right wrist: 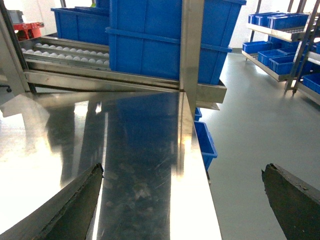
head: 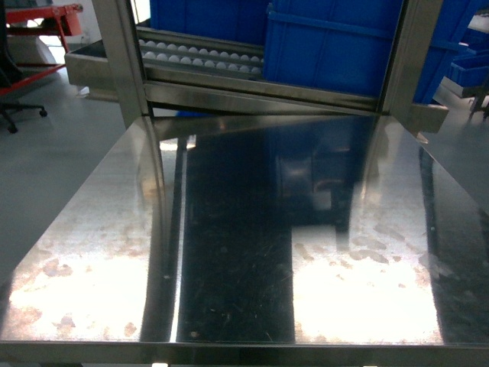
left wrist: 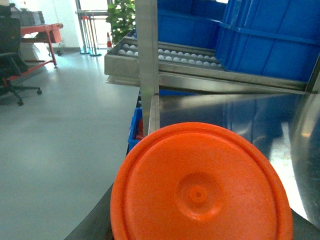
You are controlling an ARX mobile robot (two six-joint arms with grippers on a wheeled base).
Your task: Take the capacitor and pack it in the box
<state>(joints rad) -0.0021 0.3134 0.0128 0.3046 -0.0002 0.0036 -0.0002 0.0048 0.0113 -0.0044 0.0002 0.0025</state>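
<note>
Right wrist view: the right gripper [right wrist: 182,200] stands wide open, its two dark fingers [right wrist: 75,205] at 8 and 4 o'clock, holding nothing above the steel table [right wrist: 140,150]. Left wrist view: an orange disc [left wrist: 200,190] fills the 6 o'clock area; the left gripper's fingers are hidden, so their spread cannot be told. Head view: bare reflective table, two steel posts [head: 126,53], two large blue bins [head: 336,46] on a roller rack [head: 199,55] at 12 o'clock. No pink box is visible. No legible writing.
</note>
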